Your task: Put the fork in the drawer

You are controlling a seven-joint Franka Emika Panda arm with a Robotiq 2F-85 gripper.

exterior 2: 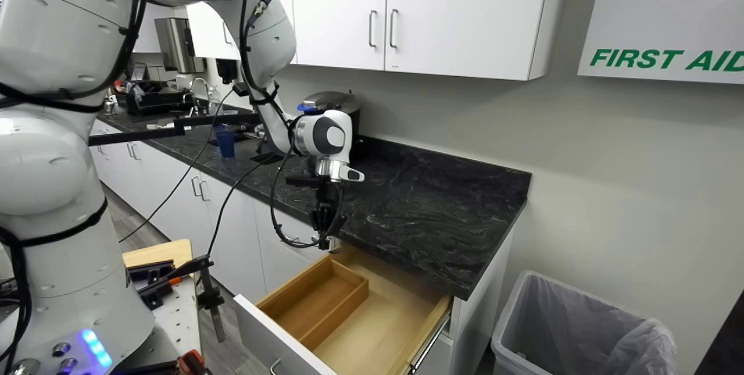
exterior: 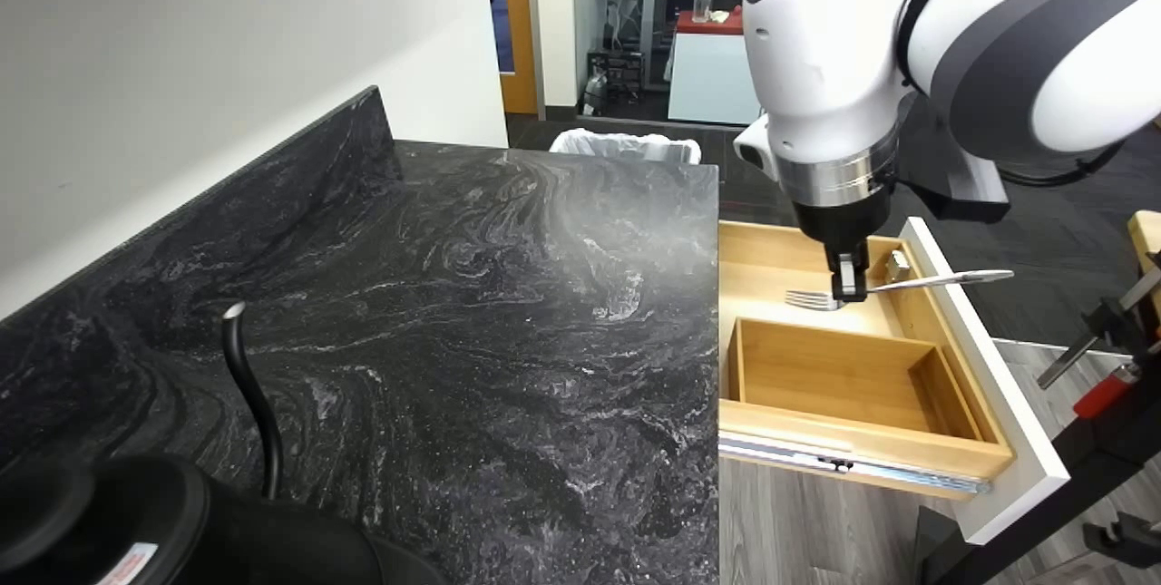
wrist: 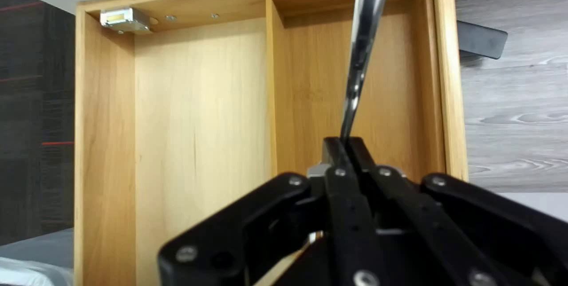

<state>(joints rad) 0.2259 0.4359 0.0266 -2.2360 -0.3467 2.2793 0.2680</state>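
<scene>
In an exterior view: one gripper (exterior: 849,287), clamped on one fork (exterior: 907,283), held crosswise above one pulled-out drawer (exterior: 984,367). Tines toward the countertop (exterior: 508,322); handle end overlaps the drawer's white front. One black curved tube (exterior: 254,394) at lower left, well apart.

In an exterior view: fork cannot be made out; one robot arm (exterior 2: 52,165) blocks part of the background. One blue cup (exterior 2: 225,142), one lined bin (exterior 2: 581,328), one panel (exterior 2: 657,9) lettered FIRST AID.

Wrist view: two fingers (wrist: 348,206) almost together, fork handle pinched between, crossing over one inner tray (wrist: 310,77), whose near end they hide. One metal bracket (wrist: 117,19), two screws (wrist: 171,18) beside it. Fork's height above drawer hard to judge.
</scene>
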